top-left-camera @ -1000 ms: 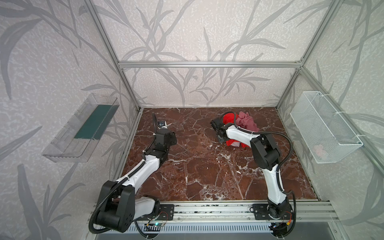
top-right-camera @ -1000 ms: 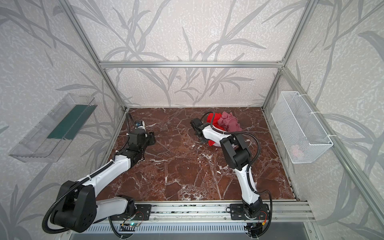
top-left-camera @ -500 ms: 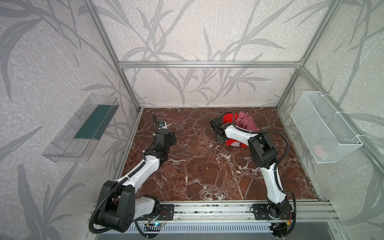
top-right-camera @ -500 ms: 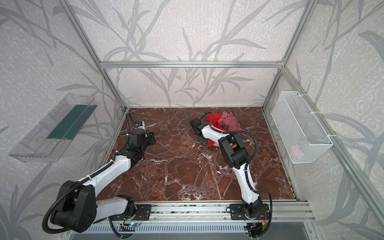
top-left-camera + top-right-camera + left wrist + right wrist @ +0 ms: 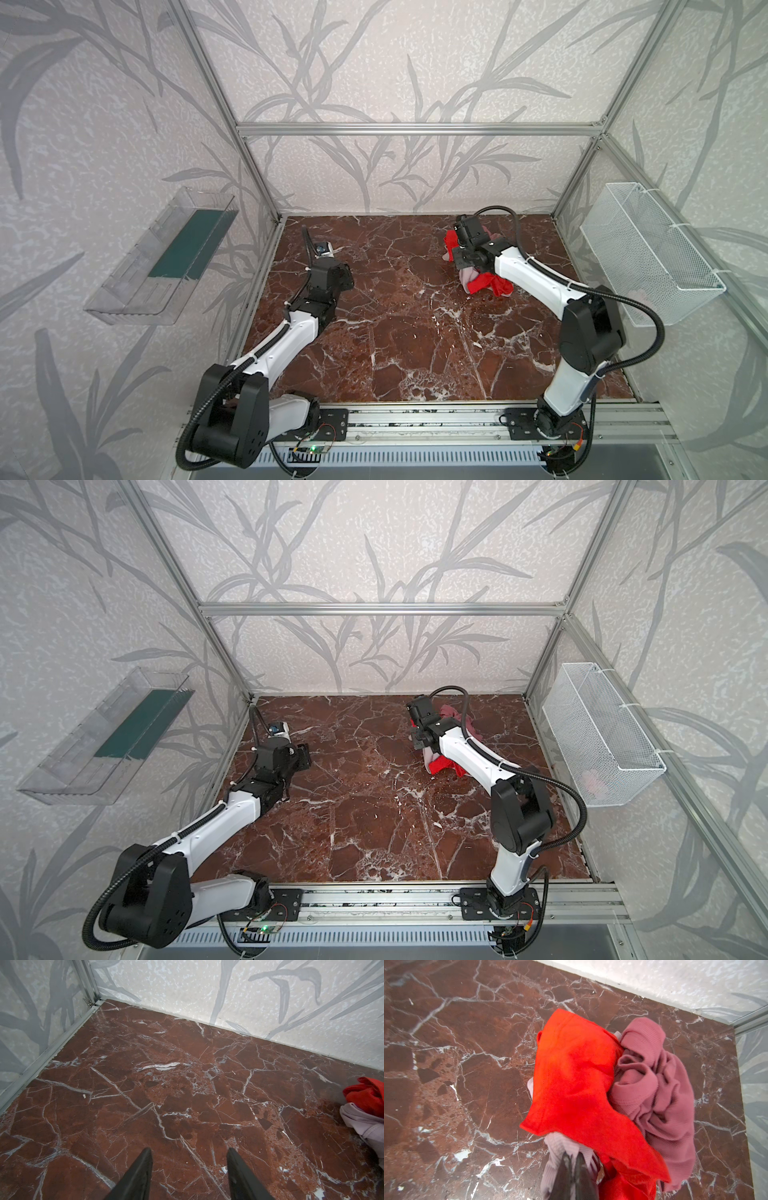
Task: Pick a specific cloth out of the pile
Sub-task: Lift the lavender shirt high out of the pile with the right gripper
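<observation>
Marble (image 5: 415,332), red cloth (image 5: 571,1084) over lilac cloth (image 5: 556,1147)

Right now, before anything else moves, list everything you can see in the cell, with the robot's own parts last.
Table: one, red-brown marble, floor of the cell.
Lilac cloth: one, pale lilac-pink, far right part of the table, partly under the red cloth.
Red cloth: one, bright red, draped over the lilac cloth.
Mauve cloth: one, dusty rose, bunched against the red cloth.
Wire basket: one, white, on the right wall.
Pink item: one, pale pink, inside the wire basket; too small to identify.
Clear tray: one, transparent, on the left wall, with a dark green panel.
Arms: two, white and black, left arm, right arm.
Left end effector: one, black, open over bare table.
Right end effector: one, black, shut on the lilac cloth.
</observation>
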### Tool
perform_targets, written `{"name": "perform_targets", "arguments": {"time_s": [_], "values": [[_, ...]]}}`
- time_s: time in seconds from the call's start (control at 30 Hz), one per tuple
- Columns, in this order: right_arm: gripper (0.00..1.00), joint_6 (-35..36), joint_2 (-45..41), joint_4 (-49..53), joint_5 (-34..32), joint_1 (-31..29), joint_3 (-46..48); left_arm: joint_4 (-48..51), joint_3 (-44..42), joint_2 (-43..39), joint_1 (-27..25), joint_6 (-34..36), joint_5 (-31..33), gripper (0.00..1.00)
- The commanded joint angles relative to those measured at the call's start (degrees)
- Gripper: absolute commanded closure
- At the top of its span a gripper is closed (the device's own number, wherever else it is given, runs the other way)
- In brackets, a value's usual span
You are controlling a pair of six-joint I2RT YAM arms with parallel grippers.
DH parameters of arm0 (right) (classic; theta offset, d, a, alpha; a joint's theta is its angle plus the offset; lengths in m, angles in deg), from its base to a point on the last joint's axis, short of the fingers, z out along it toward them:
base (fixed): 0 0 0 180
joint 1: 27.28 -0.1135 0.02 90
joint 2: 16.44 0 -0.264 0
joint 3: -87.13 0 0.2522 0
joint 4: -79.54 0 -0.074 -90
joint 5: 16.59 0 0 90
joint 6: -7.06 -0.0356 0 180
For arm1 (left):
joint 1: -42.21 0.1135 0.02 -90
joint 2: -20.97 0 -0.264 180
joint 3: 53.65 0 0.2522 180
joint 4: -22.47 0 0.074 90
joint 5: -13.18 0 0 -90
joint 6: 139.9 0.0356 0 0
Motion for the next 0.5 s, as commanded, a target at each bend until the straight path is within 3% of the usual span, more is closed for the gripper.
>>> {"name": "perform_targets", "arguments": {"time_s": [0.0, 0.47], "values": [[1.0, -0.6, -3.0, -1.2, 2.5, 0.7, 0.8, 0.7, 3.0, -1.1, -0.2, -2.4, -1.5, 0.45], [1.0, -1.6, -14.5, 2.9, 9.8, 6.3, -2.2, 3.4, 7.2, -1.0, -0.3, -3.2, -2.0, 0.46]]}}
